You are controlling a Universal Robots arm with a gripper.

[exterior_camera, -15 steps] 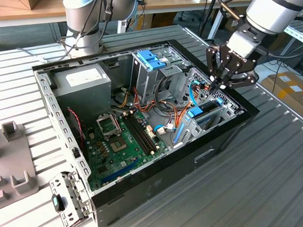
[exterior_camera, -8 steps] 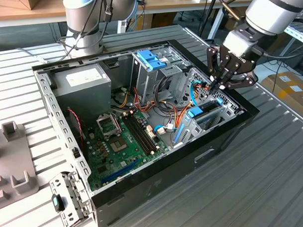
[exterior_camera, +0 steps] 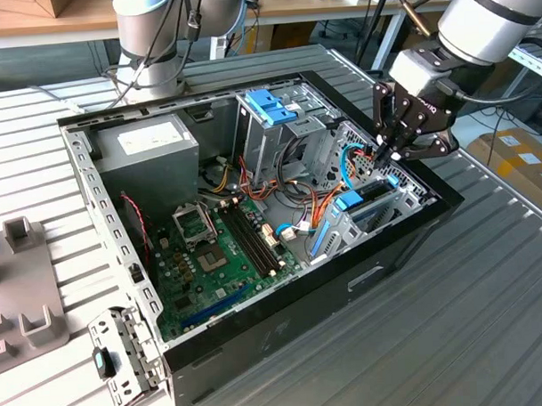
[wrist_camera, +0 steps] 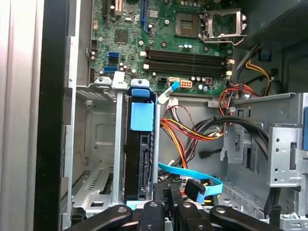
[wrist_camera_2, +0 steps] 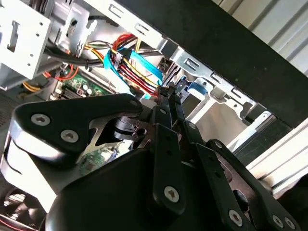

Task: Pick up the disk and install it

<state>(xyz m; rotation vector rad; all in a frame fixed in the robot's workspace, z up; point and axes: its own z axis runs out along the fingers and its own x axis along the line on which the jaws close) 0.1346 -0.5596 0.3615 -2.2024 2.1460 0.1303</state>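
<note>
Setting: a grey ribbed metal workbench (exterior_camera: 487, 276) carries an open black desktop computer case (exterior_camera: 284, 318) lying on its side, with wooden benches and cardboard boxes behind.

Disk: the flat dark grey-black hard drive in a bright blue plastic carrier (wrist_camera: 140, 159) stands on edge in a silver metal drive bay (wrist_camera: 96, 144) at the case corner on the exterior view's right (exterior_camera: 365, 204), its blue tab facing the green motherboard (wrist_camera: 183, 43).

Gripper: the black linkage gripper (exterior_camera: 389, 150) hangs over that corner, just above and beside the disk; in the second wrist view its fingers (wrist_camera_2: 168, 103) look drawn close together with a small cable connector between them, tips just beside the disk's end in the first wrist view.

Count: one disk, one gripper, one upright metal cage with a blue plastic handle (exterior_camera: 269, 105), one grey power supply box (exterior_camera: 149, 149).

Obstacles: thin light-blue flat cables (wrist_camera: 192, 175) and bundled red, orange and yellow wires (wrist_camera: 180, 134) crowd the space right next to the bay and the fingertips.

Others: a loose perforated metal bracket (exterior_camera: 120, 355) lies near the case, and grey plastic fixtures (exterior_camera: 24, 283) sit on the exterior view's left.
</note>
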